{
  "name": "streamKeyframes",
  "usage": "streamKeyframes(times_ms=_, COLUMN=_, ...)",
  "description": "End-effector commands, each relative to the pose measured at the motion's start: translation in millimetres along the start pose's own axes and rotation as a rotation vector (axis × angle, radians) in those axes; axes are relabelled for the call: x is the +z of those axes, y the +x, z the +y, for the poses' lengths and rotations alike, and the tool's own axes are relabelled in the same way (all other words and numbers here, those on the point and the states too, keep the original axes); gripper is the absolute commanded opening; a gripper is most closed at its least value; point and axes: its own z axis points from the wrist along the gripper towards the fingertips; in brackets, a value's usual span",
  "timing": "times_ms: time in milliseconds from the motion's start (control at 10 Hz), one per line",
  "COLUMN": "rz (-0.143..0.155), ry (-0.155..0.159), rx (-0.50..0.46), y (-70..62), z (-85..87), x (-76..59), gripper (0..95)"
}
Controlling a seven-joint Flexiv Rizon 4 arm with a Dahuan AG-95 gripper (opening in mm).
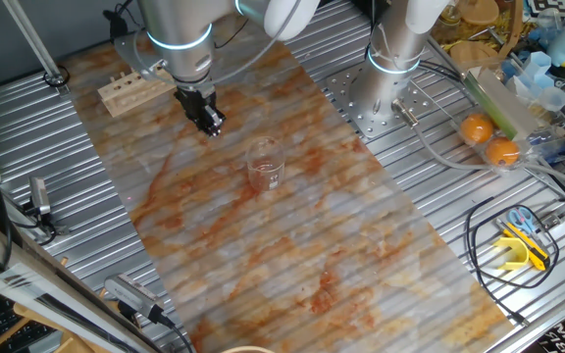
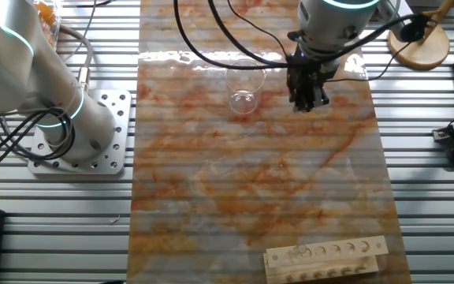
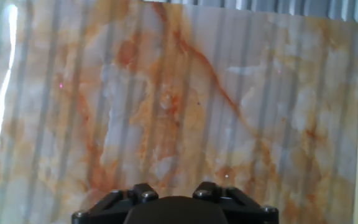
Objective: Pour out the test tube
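Judging handling first: the slim, clear glass test tube (image 2: 299, 251) should be light, rigid, slippery and easy to crack. Grip it gently on the upper wall just under the rim, from the side, and lift it straight up out of its hole.

Its look is hard to make out. It is nearly see-through, showing only as a faint glint in a hole near one end of the pale wooden rack with a row of holes (image 2: 345, 259). No contents can be made out. In one fixed view the tube cannot be picked out against the rack (image 1: 133, 90).

The black two-finger gripper (image 2: 307, 99) hangs above the orange-veined marble-pattern mat (image 2: 251, 181), beside the wider clear glass beaker (image 2: 243, 88) and well apart from the rack. I can't tell how far apart its fingers are. Nothing shows between them, and the hand view shows bare mat with the edge of the rack at its right side.
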Motion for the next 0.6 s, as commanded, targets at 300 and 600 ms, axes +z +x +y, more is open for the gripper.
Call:
streamKeyframes(times_ms=300, rz=0.001, ry=0.014, rx=-0.028, y=2.1, z=-0.3, x=1.7, gripper=0.0)
streamKeyframes(times_ms=600, rz=0.012, ry=0.039, rx=-0.057, y=2.3, z=-0.3, x=2.0, gripper=0.0)
